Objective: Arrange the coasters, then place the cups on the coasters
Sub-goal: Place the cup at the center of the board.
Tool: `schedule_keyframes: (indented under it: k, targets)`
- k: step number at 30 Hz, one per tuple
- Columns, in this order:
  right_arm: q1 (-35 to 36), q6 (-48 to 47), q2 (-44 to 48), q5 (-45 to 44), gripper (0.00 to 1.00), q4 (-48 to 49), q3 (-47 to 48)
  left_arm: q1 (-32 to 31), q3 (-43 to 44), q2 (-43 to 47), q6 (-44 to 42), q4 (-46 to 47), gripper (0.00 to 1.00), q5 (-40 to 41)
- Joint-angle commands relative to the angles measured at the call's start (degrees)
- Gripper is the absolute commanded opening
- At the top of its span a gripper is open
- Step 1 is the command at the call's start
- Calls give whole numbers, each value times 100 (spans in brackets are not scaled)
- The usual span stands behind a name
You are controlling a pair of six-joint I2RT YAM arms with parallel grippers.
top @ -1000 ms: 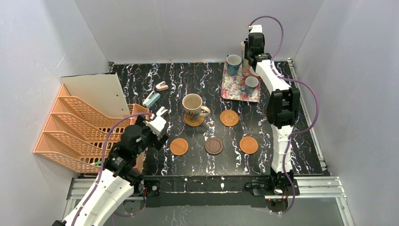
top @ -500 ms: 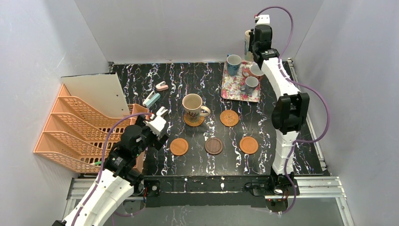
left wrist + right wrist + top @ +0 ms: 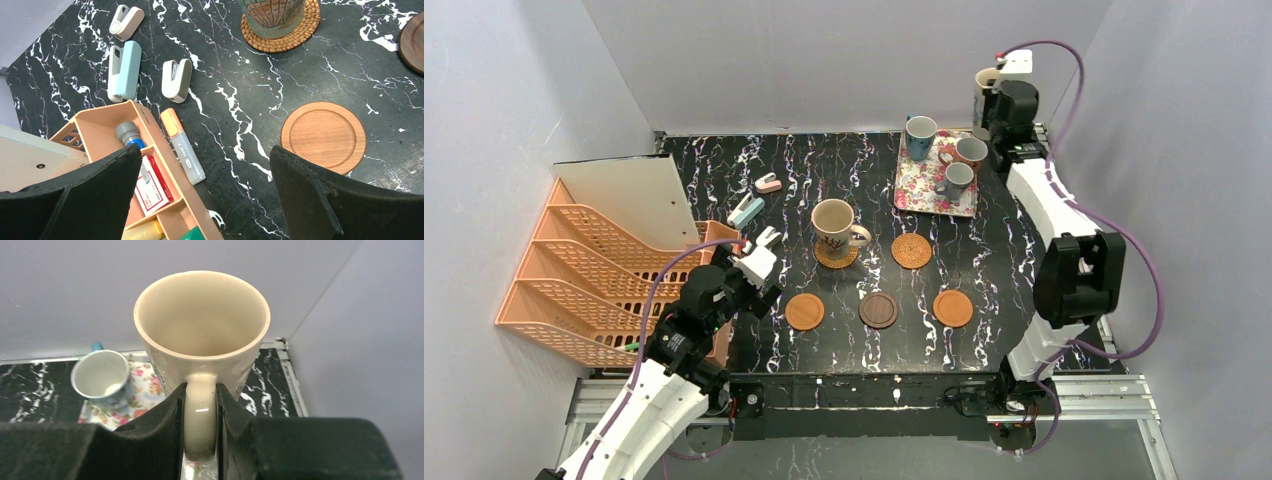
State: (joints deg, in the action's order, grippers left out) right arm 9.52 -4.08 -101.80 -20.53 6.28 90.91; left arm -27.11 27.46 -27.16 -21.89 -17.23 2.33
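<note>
Handle of the beige mug (image 3: 201,325) is sitting pinched in my right gripper (image 3: 200,410), and I am holding the mug in the air beyond the far corner of the tray (image 3: 916,192). My left gripper (image 3: 205,160) is hanging spread wide above the table (image 3: 240,90), near a smooth coaster (image 3: 323,136).

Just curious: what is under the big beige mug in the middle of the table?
A woven orange coaster; only its edge shows around the mug. Its middle is hidden beneath it.
</note>
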Motion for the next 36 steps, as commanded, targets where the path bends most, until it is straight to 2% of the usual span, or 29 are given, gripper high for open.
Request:
schedule_keyframes:
  k: [1, 4, 8, 12, 23, 36]
  targets:
    - [-618, 28, 1052, 349, 1, 1778, -415, 25, -39, 48, -14, -98, 98, -69]
    - [-1073, 294, 1477, 723, 1, 1709, -880, 29, -39, 82, -14, -104, 98, -88]
    - [-1388, 151, 2156, 1112, 1, 2373, -2029, 31, -39, 96, -13, -109, 98, -109]
    - [-1636, 111, 2451, 1370, 1, 2748, -2916, 31, -38, 64, -17, -111, 98, -123]
    - [-1717, 22, 2832, 1619, 1, 4309, -4849, 31, -39, 70, -9, -107, 98, -107]
    - [-1734, -60, 3388, 1760, 1, 4476, -6368, 31, -31, 90, -17, -113, 98, -126]
